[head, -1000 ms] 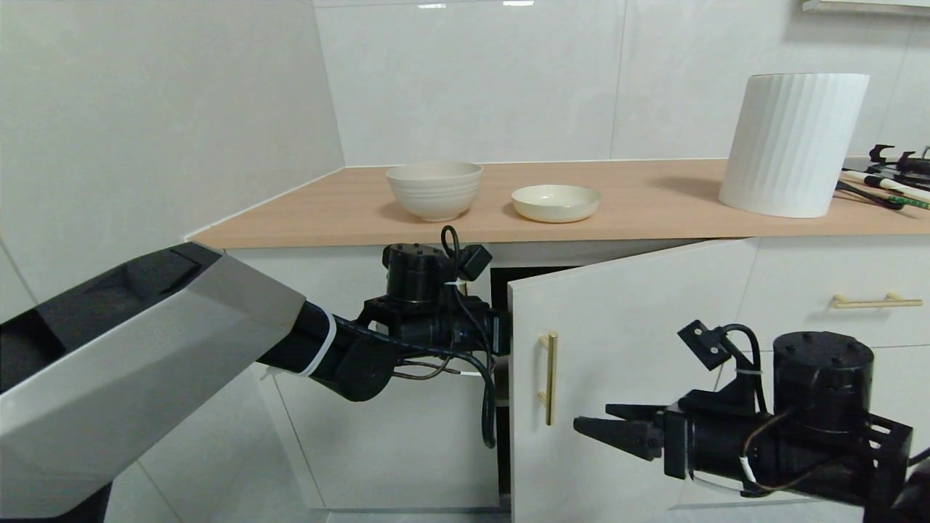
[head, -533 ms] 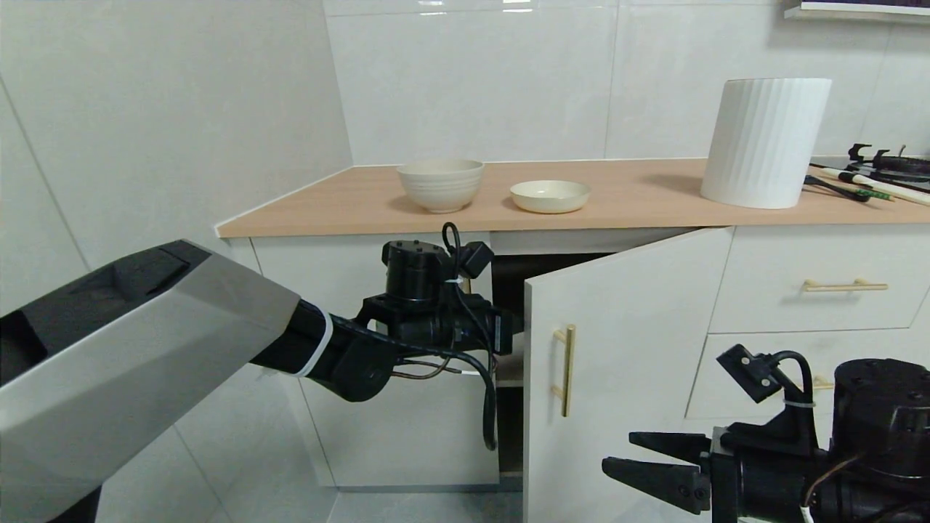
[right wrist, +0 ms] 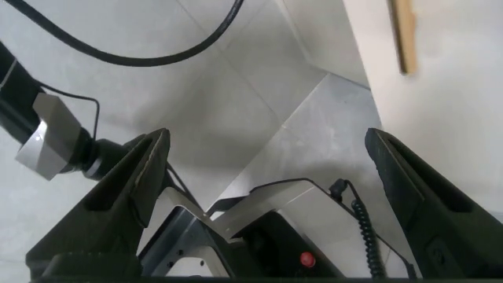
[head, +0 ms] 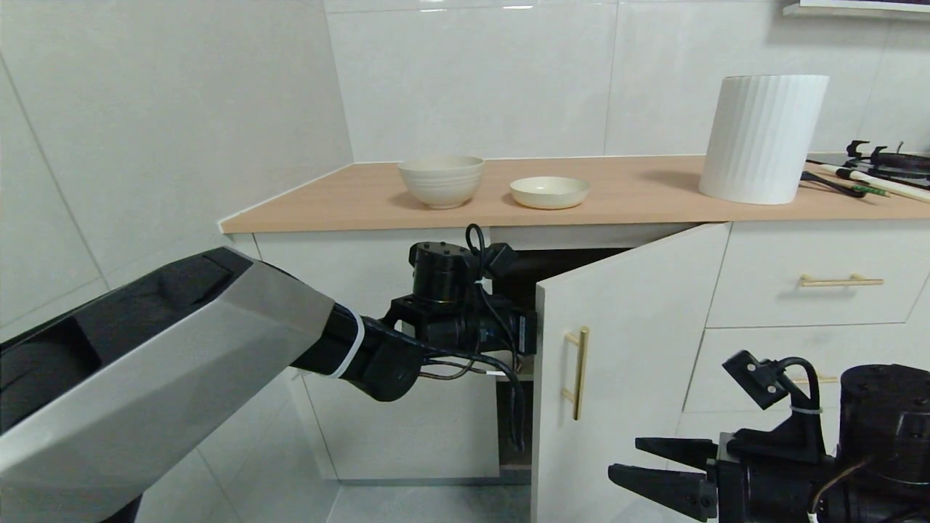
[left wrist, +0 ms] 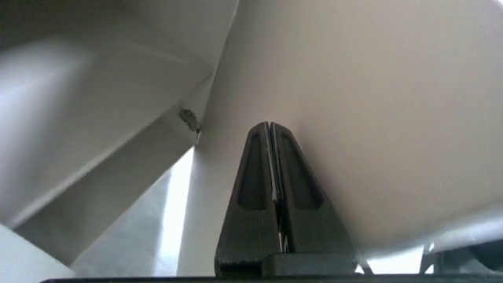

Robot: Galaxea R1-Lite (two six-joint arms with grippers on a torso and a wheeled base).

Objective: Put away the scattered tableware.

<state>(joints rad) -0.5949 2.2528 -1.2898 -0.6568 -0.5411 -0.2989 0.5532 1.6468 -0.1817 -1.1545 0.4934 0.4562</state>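
Fingers pressed together, the left tool (left wrist: pixel 269 137) lies close against the inner face of the half-open cabinet door (head: pixel 625 349). The right tool (head: pixel 628 461) hangs low before the door, spread wide and holding nothing. A steady outward push following the hinge's arc looks best, keeping the tip off the door's edge. The bowl (head: pixel 441 180) and shallow dish (head: pixel 549 192) wait apart on the surface (head: pixel 654 192) above. The cabinet's interior is dark and screened by the door, its shelves unreadable.
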